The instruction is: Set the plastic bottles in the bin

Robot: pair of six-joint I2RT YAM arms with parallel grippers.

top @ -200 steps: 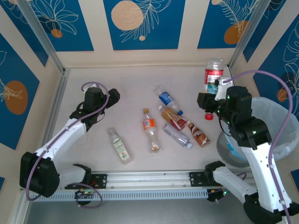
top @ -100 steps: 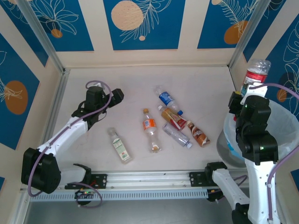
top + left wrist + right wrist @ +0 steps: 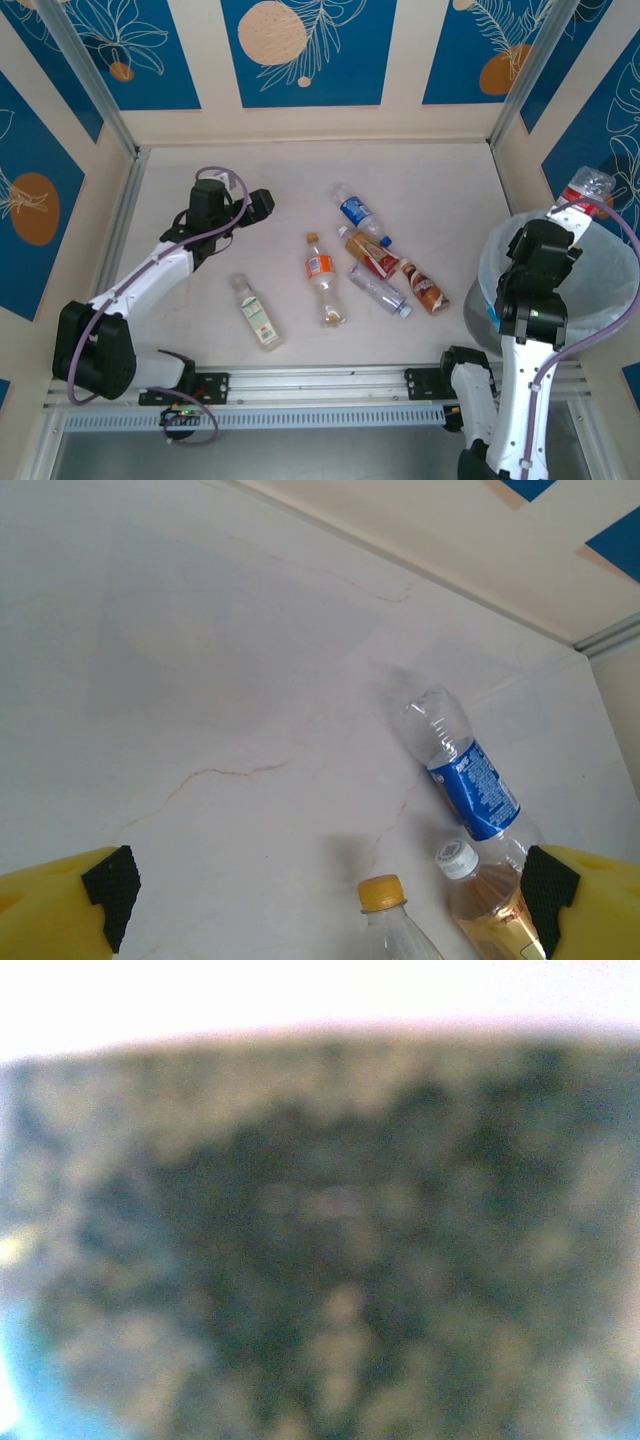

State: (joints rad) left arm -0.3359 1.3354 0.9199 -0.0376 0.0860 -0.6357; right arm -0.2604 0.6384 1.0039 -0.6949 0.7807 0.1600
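White tabletop (image 3: 420,180), left fingers (image 3: 258,206) wide apart — empty, right fingers (image 3: 567,212) gripping bottle (image 3: 586,187) above bin (image 3: 604,292).

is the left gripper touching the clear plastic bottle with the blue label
Apart. The top external view shows a wide strip of bare table between the left gripper and the blue-labelled bottle.

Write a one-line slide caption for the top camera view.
Right gripper holds a red-labelled bottle at the bin; six bottles lie on the table.
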